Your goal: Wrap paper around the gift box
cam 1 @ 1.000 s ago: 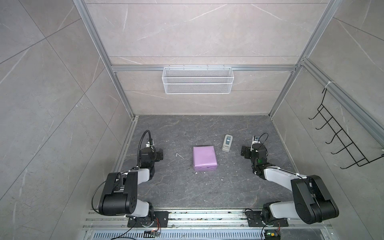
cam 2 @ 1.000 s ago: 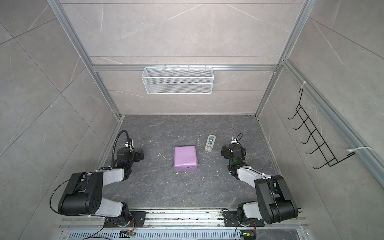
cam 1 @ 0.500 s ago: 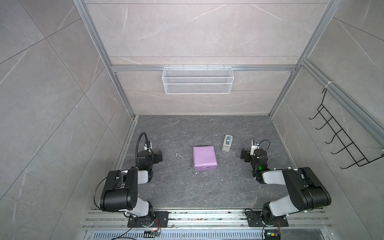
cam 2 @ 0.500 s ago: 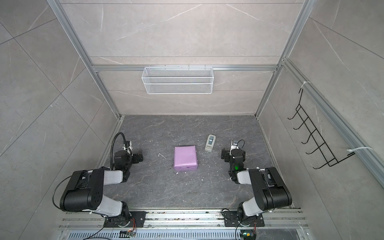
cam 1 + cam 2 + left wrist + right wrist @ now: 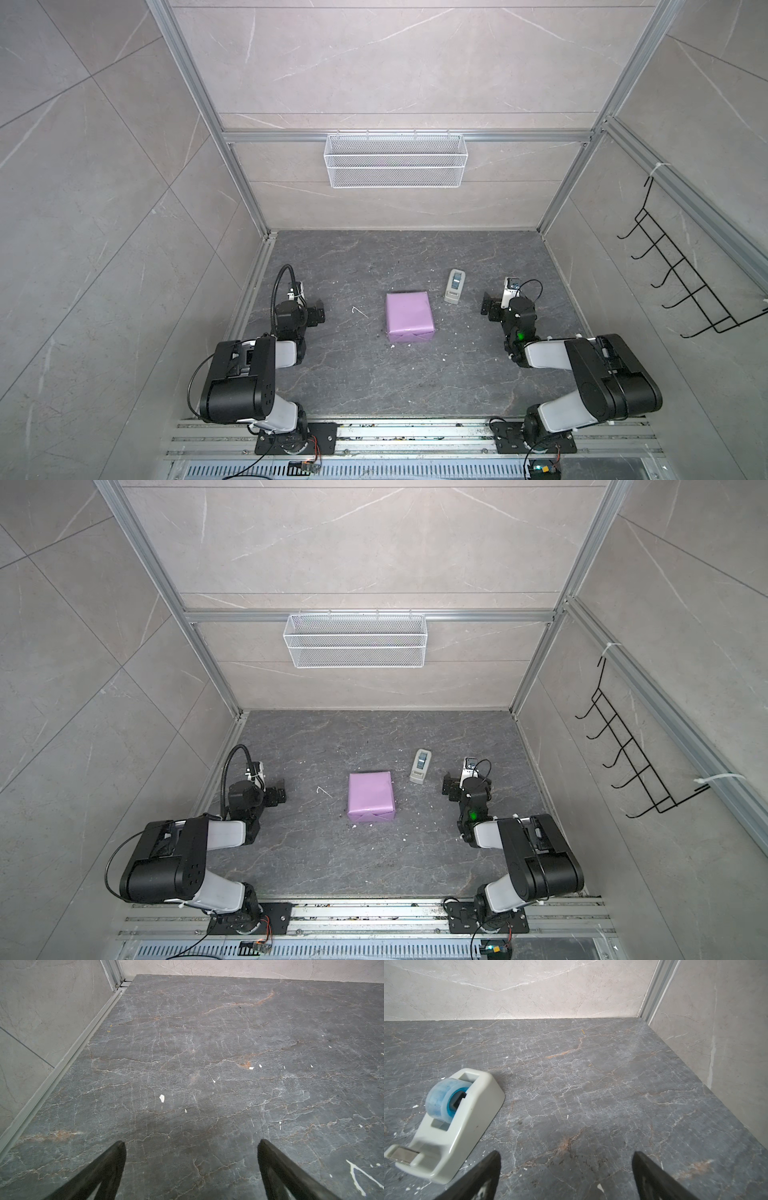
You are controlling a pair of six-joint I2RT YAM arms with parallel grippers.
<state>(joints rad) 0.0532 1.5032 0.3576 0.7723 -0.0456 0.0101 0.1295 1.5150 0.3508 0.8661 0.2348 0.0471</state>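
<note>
The paper [image 5: 409, 316] [image 5: 371, 796] is lilac and lies folded shut round a flat rectangular parcel in the middle of the dark stone table, with folded flaps on its near end. The gift box is hidden inside it. My left gripper [image 5: 305, 311] [image 5: 266, 793] [image 5: 191, 1145] stands open well to the left of the parcel, low over bare table. On the parcel's right, my right gripper [image 5: 505, 305] [image 5: 459, 789] [image 5: 566, 1155] is open too, with nothing between its fingers.
A grey-white tape dispenser [image 5: 454, 286] [image 5: 420, 766] [image 5: 452, 1124] with a blue roll stands between the parcel and my right gripper. A thin white strip [image 5: 359, 311] and small white scraps lie on the table. A wire basket [image 5: 395, 160] hangs on the back wall, a black hook rack [image 5: 685, 286] on the right wall.
Both arms have shifted a little, the right one more so. The grippers have stayed open and the wrapped parcel has not moved.
</note>
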